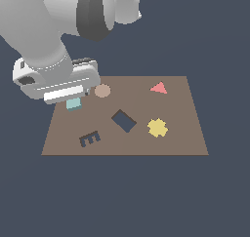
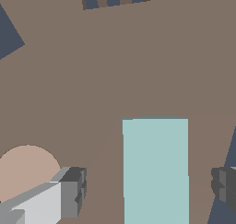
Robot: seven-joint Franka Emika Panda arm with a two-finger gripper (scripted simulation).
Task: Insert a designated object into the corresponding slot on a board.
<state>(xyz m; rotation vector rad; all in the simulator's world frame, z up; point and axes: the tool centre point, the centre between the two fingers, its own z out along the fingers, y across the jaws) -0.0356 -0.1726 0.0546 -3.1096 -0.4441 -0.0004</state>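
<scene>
- The teal block (image 2: 155, 170) lies flat on the brown board (image 1: 180, 138), near its far corner at the exterior view's left.
- My pincer (image 2: 147, 191) straddles the block, jaws spread wide, neither finger touching it.
- A tan disc (image 1: 102, 90) sits just beside.
- The navy rectangular slot (image 1: 123, 121) lies mid-board, well apart.

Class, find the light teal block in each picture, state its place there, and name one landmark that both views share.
Exterior view: the teal block lies on the brown board near its far corner on the exterior view's left, just under the gripper.
Wrist view: the teal block sits between the two fingertips.
Shared landmark: the tan disc beside the block.
</scene>
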